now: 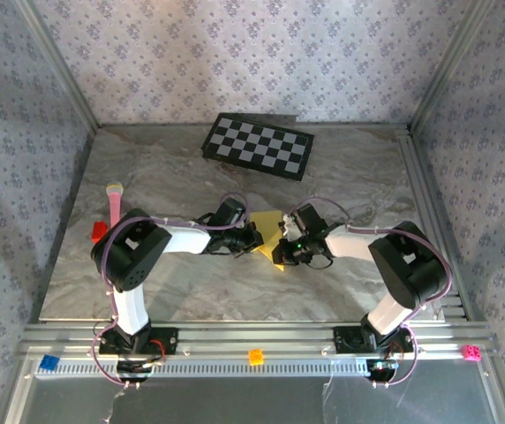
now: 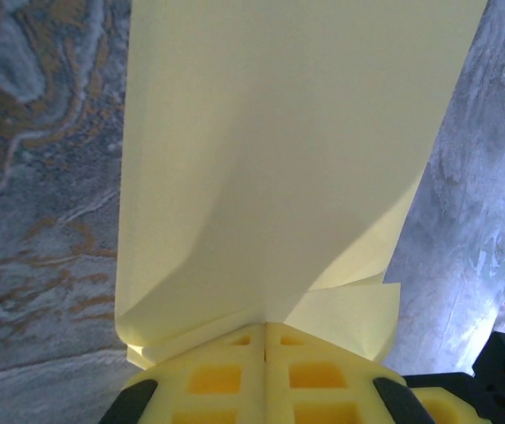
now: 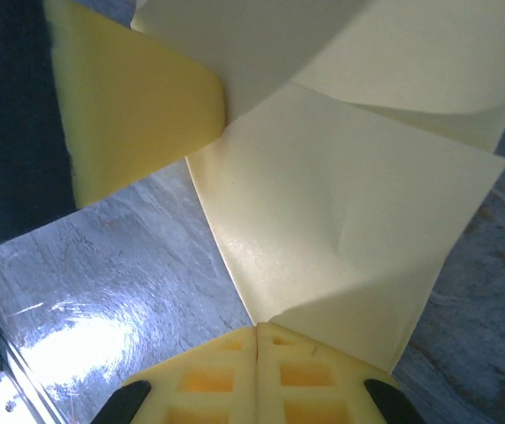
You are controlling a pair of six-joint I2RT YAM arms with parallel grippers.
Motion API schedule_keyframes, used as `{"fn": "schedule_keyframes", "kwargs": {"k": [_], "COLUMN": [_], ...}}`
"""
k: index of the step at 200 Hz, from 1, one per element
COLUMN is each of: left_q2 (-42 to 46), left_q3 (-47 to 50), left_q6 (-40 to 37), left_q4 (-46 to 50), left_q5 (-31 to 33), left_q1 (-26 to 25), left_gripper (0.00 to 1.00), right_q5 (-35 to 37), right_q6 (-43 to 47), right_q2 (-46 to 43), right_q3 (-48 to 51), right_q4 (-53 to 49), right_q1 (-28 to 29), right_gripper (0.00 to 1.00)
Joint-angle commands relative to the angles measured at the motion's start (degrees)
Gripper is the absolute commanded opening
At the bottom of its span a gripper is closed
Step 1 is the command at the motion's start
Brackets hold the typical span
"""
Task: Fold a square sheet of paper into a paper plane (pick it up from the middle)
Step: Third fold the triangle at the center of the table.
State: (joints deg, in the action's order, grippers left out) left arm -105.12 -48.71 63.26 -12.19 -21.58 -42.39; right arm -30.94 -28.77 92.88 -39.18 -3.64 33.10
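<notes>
Top view: find the square sheet of paper just right of the frame's centre, below the checkerboard and well apart from it. Sits pinched between the left gripper, reaching in from the left, and the right gripper, reaching in from the right. Looks already folded, with a pointed end toward the lower right. Cannot tell here whether that end touches the surface.

Left wrist view: shows jaws pressed flat together at the bottom edge, clenched on the rim of the paper. Shows at least two layers fanning upward across the middle of the frame.

Right wrist view: much the same at bottom centre, with jaws shut tight and grasping a corner of the paper. At upper left, note a yellow pad, probably of the other gripper, touching the sheet where a curled layer bends over.

Judged as a fold in progress and not yet a dart: no narrow shape and no centre crease to see. Calls next for bringing one held edge over the other, lining the edges up, then pressing the crease on the surface. Needs slow, matched travel of both arms; otherwise risks a tear or a slip in so thin a paper.
</notes>
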Motion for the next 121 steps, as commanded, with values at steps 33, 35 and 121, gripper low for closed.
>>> {"fn": "schedule_keyframes", "kwargs": {"k": [33, 35, 121], "left_q2": [-0.8, -0.8, -0.8], "left_q3": [-0.2, -0.2, -0.3], "left_q6": [-1.2, -1.3, -1.2], "left_q4": [5.3, 5.3, 5.4], "left_q5": [2.5, 2.6, 2.7], "left_q1": [0.2, 0.2, 0.3], "left_gripper": [0.00, 0.00, 0.00], "right_q5": [-1.5, -1.6, -3.2], "right_q6": [-0.5, -0.4, 1.4], "right_q2": [-2.6, -2.8, -7.5], "right_q3": [3.9, 4.0, 9.6], "right_q4": [-2.4, -2.4, -3.5], "right_q1": [-0.7, -0.7, -3.6], "right_gripper": [0.06, 0.06, 0.06]}}
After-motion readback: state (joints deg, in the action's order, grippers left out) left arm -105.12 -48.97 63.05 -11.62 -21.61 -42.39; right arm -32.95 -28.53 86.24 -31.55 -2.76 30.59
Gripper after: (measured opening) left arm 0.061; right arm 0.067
